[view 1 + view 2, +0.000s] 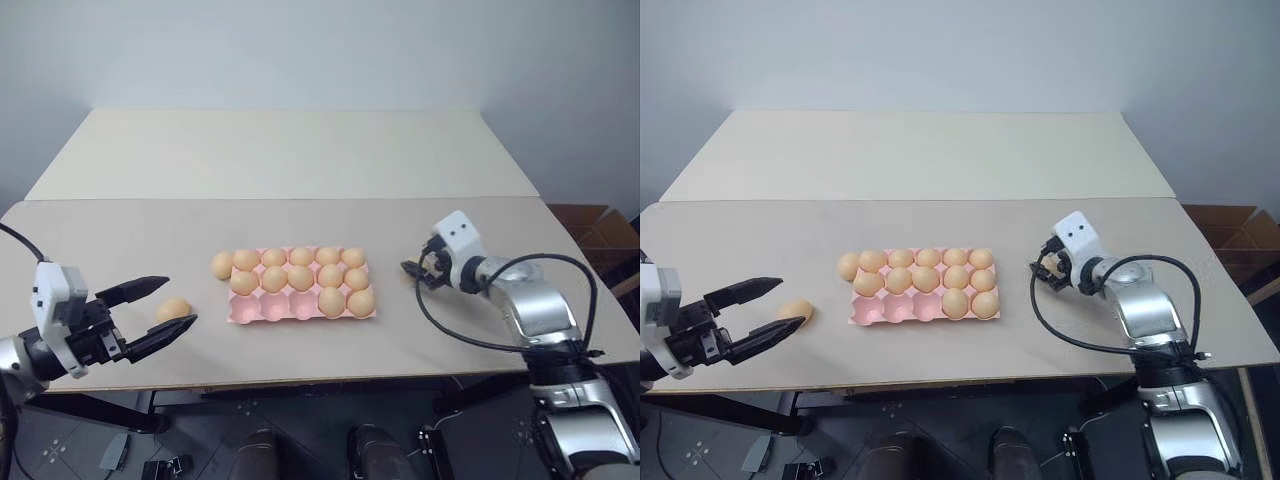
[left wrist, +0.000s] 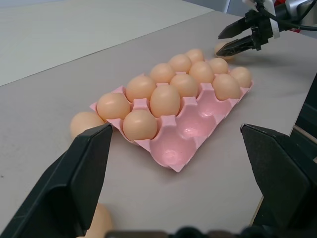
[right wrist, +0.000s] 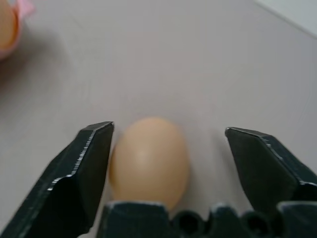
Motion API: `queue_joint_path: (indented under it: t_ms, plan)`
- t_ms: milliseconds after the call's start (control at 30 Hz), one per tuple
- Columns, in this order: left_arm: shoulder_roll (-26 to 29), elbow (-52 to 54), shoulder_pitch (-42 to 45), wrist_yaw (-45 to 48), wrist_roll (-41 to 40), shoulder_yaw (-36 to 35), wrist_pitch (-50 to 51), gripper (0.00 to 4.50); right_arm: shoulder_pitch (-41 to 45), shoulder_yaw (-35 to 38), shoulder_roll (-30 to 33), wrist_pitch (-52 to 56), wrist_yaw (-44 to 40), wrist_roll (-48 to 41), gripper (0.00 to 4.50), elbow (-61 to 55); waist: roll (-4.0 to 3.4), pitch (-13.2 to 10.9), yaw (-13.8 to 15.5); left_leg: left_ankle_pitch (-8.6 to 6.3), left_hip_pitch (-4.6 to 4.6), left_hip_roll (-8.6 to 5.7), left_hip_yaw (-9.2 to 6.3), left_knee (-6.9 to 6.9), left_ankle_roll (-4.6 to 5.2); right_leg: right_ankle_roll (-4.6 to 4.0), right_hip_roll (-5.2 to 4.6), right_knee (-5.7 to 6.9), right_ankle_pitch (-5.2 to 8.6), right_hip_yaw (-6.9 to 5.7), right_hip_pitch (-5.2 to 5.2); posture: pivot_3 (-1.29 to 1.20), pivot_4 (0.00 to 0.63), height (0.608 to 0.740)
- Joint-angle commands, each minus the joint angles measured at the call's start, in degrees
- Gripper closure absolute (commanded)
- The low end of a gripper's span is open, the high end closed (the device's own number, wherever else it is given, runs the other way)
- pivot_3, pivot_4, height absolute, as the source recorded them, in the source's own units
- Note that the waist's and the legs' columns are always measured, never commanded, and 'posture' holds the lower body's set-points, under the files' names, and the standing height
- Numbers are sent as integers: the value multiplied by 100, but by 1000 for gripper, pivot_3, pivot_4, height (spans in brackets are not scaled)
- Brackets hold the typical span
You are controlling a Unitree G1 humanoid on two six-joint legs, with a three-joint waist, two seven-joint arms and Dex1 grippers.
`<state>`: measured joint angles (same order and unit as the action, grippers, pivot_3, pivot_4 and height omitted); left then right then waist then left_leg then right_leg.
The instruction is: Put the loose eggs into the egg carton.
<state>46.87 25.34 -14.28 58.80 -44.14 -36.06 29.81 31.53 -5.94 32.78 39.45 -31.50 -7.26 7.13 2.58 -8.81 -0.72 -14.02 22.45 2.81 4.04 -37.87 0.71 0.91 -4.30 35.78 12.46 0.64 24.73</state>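
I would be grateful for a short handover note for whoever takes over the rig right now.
Left gripper: open, holding nothing; first loose egg lies on the table at its fingertips.
Right gripper: open, fingers either side of second loose egg, not closed on it.
Egg carton: twelve eggs seated, three empty cups in the near row.
Third loose egg sits beside the carton's far left corner.
Left to do: all three loose eggs.
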Motion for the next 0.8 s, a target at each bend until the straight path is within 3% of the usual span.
queue_joint_path:
  t_ms: [33,100,167,333,467,567,733,800]
  plan:
    - [23,184,-54,40,-26,-173,-152,0,140,141,-50,114,-27,-54,1633,-199,-2,-1,-4,0,0,0,0,0,0,0,0,1,0,1,1,0,150,740]
    - [28,210,-90,48,-37,-220,-147,0,141,193,-87,184,-26,-105,2330,-375,-2,-1,-9,0,-3,1,1,0,0,1,1,6,-1,2,1,0,150,740]
    - [31,239,-126,50,-44,-259,-145,0,112,231,-116,297,15,-163,2605,-760,-3,-1,-24,0,-5,2,1,0,0,1,1,9,-2,2,2,0,150,740]
    - [9,302,-238,8,-56,-391,-124,0,121,152,-392,1084,113,-515,2605,-2343,-4,-1,-30,0,-6,8,0,0,0,0,9,20,-1,3,10,0,150,740]
    - [-22,294,-514,34,-11,-582,-106,0,213,-423,-1010,1671,308,-748,2605,-3375,-5,0,-59,0,-3,15,-1,2,0,-3,14,26,1,3,19,0,150,740]
    - [-25,310,-633,19,-24,-655,-91,0,351,-867,-1454,1798,425,-738,2605,-3440,-6,-1,-47,1,-4,14,-1,2,-1,-4,11,30,1,2,21,0,150,740]
    - [-24,369,-670,-55,-68,-704,-63,0,383,-1703,-1637,1599,444,-473,2605,-3210,-1,2,4,6,-4,3,2,1,-10,-23,-4,26,10,0,19,0,150,740]
    - [-30,415,-704,-76,-80,-730,-44,0,331,-2034,-1658,1466,422,-341,1892,-2993,4,6,-5,6,-3,2,3,1,-10,-22,-5,22,9,1,16,0,150,740]
